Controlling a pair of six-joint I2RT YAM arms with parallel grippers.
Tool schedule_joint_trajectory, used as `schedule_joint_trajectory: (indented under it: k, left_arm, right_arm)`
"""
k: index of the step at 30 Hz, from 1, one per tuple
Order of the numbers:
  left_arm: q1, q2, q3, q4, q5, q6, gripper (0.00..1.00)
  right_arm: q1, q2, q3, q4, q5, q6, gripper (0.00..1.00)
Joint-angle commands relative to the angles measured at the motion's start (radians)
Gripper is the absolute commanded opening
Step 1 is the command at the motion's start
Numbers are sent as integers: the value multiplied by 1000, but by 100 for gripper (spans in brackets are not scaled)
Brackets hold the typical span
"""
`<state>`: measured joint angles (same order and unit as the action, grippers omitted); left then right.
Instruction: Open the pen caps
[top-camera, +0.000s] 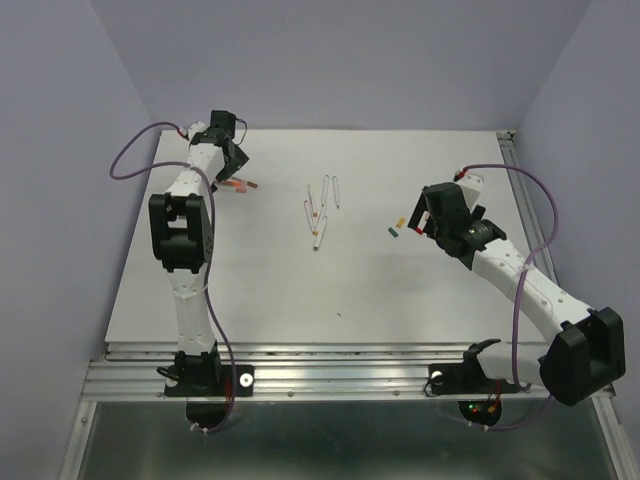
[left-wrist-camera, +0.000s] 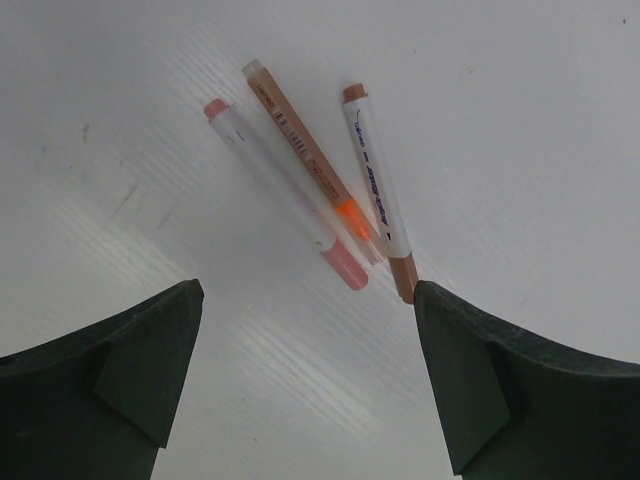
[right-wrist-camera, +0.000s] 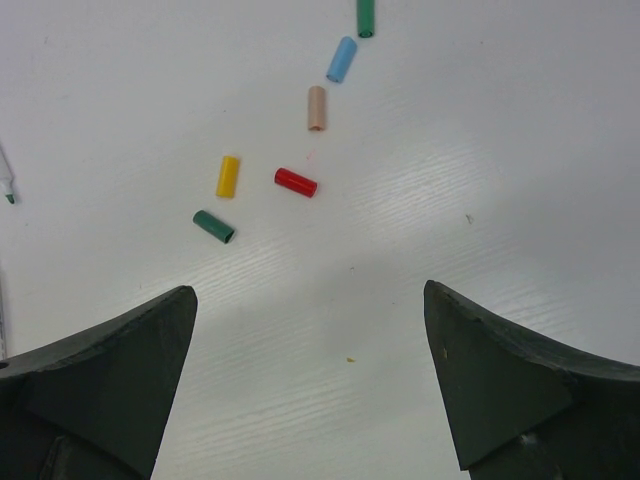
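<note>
Three capped pens lie side by side in the left wrist view: a pink-capped one (left-wrist-camera: 345, 263), an orange one (left-wrist-camera: 305, 160) and a brown-capped one (left-wrist-camera: 403, 275). My left gripper (left-wrist-camera: 308, 295) is open and empty just short of them; in the top view it (top-camera: 236, 160) hovers at the far left above these pens (top-camera: 240, 186). Loose pen caps lie ahead of my open, empty right gripper (right-wrist-camera: 310, 292): dark green (right-wrist-camera: 214, 226), yellow (right-wrist-camera: 228, 176), red (right-wrist-camera: 296, 182), beige (right-wrist-camera: 316, 107), blue (right-wrist-camera: 341, 59) and green (right-wrist-camera: 365, 17). In the top view the right gripper (top-camera: 422, 222) is beside the caps (top-camera: 395, 228).
Several uncapped white pen bodies (top-camera: 320, 205) lie in a loose bunch at the table's middle; one pen tip (right-wrist-camera: 6, 185) shows at the left edge of the right wrist view. A metal rail (top-camera: 300, 360) runs along the near table edge. Grey walls stand on three sides.
</note>
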<state>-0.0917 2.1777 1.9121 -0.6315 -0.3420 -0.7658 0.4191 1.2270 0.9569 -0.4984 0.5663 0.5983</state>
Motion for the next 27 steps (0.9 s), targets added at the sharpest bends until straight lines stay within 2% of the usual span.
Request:
schedule_joint_trajectory:
  k: [1, 10, 27]
  left_arm:
    - [41, 16, 67, -62, 2, -20, 98]
    - [115, 44, 33, -42, 29, -7, 94]
    - [144, 148, 96, -68, 17, -9, 92]
  right_arm:
    - [-5, -15, 2, 4, 56, -5, 100]
    - [-5, -9, -3, 0, 60, -6, 100]
    - [-5, 9, 3, -3, 67, -9, 100]
